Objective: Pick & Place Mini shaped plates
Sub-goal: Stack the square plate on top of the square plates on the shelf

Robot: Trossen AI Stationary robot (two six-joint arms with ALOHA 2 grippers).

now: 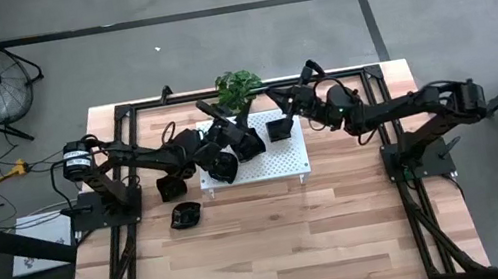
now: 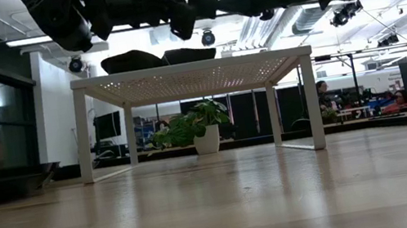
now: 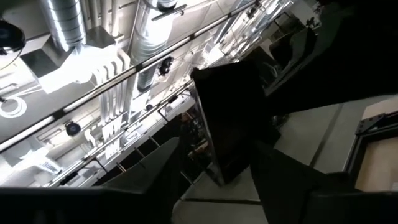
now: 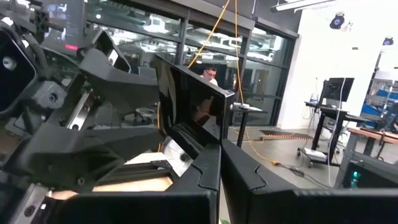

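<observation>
A: High view — where is the square plate (image 1: 280, 128)?
B: Above the white perforated board (image 1: 278, 163), near the plant (image 1: 238, 86), between both grippers.
A: Orientation?
B: On edge, face sideways, long axis roughly vertical in the right wrist view.
A: Grip?
B: Right gripper (image 4: 219, 152) fingers pinched closed on its lower edge. Left gripper (image 3: 214, 165) parted, straddling the plate's edge without clamping it. Other plates (image 1: 185, 214) lie flat on the table.

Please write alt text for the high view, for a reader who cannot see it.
Seen from straight above a wooden table, two dark robot arms meet over a white perforated board, the right gripper holding a square black plate close to the left gripper. More black plates sit on the board's left side, others lie on the table, and a green potted plant stands behind the board.
</observation>
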